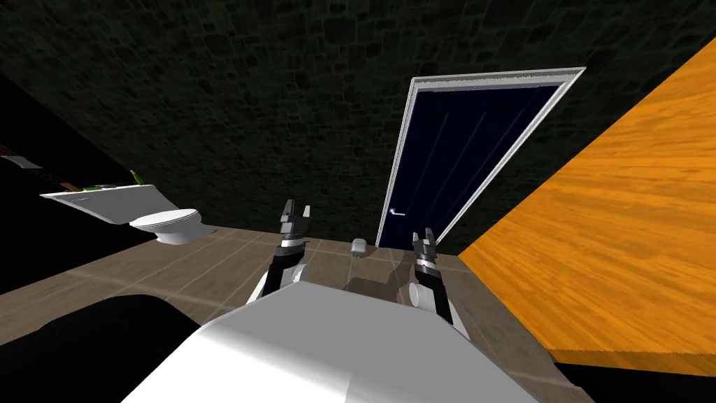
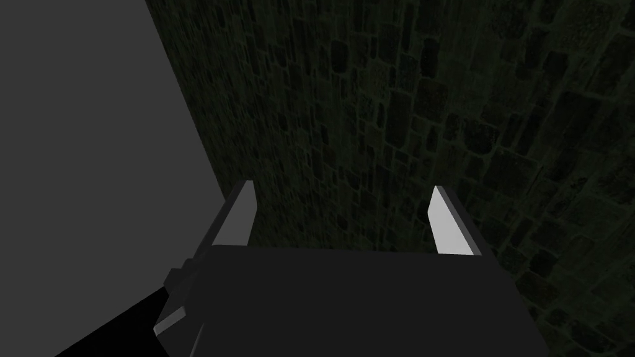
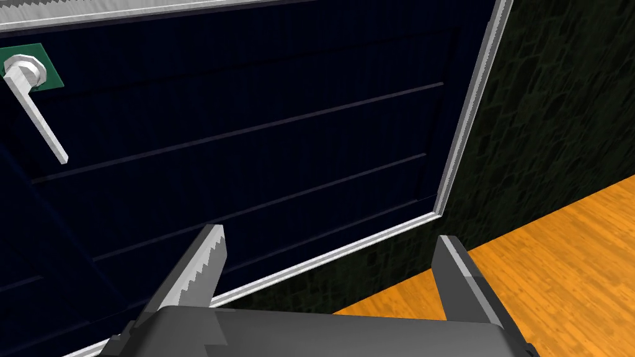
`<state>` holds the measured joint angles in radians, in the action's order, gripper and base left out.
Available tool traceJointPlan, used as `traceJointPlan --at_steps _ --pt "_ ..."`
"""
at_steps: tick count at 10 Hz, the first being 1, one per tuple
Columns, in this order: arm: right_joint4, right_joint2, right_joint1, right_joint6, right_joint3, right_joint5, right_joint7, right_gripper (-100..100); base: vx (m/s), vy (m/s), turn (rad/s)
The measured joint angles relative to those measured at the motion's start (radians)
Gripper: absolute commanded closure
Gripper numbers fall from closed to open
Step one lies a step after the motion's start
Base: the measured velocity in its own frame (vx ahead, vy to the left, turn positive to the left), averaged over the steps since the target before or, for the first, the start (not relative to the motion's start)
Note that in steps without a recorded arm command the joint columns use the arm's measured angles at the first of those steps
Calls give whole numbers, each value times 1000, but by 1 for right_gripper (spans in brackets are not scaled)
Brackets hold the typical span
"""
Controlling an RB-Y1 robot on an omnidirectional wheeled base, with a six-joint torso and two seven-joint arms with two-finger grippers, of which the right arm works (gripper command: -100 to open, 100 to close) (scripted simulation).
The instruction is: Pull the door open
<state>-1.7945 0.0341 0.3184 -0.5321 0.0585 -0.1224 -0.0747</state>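
ROBOT AT THE THRESHOLD: a two-armed machine faces a shut dark blue door (image 1: 475, 140), set in a white frame (image 1: 496, 75) in a dark stone wall (image 1: 245, 105). The door's lever handle (image 3: 43, 127) sits on the edge nearer the robot's left, well apart from both arms. The right pincer (image 3: 328, 234), spread wide and holding nothing, points at the door's plain panels, with the handle off to one side of its line. The left pincer (image 2: 342, 186), likewise spread and empty, hangs raised beside it. The risks ahead look plain enough. Lever and blade fingers are both thin, so a grip taken near the lever's tip could slip as the pull begins. The orange wood-grained wall (image 1: 615, 231) close on the robot's right leaves that arm little room to swing. A small pale object (image 1: 359, 247), possibly a bin though too small to identify, sits on the tiled floor (image 1: 210, 266) by the door's foot, where an opening leaf might strike it. The robot itself appears to stand within the door's likely arc.
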Motion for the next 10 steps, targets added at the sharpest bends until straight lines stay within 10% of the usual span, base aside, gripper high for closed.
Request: traceJointPlan --at_steps 10 --pt "245 20 -90 -58 57 -13 39 -100 44 -54 110"
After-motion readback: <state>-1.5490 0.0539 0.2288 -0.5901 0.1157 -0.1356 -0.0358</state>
